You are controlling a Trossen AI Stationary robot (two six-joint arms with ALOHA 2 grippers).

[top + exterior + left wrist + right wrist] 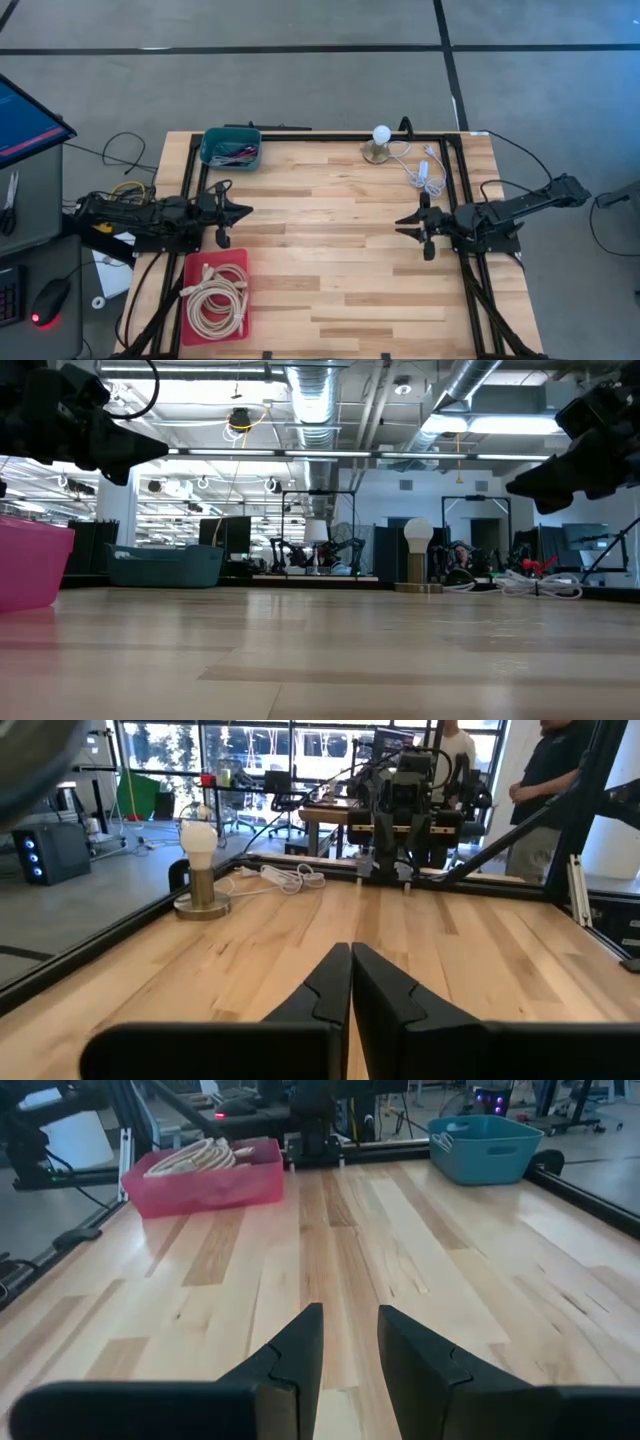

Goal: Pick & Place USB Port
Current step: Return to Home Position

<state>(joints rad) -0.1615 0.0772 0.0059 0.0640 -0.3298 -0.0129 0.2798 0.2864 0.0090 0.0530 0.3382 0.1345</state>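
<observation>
The coiled beige cable is contained in the red bin at the worktop's left edge, nearer the closed left gripper; the right gripper is narrowly parted.

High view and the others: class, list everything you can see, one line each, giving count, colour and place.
table: one, pale wood, under both arms
red bin: one, red, table's left side, beside the left arm
beige cables: count unclear, beige, coiled in the red bin
blue bin: one, teal, left corner at the table's lamp edge
mixed cables: count unclear, dark and light, in the blue bin
lamp: one, white bulb on round base, table edge
cord: one, white, beside the lamp
left tool: one, dark, shut, over table's left side
right tool: one, dark, open, over table's right side
</observation>
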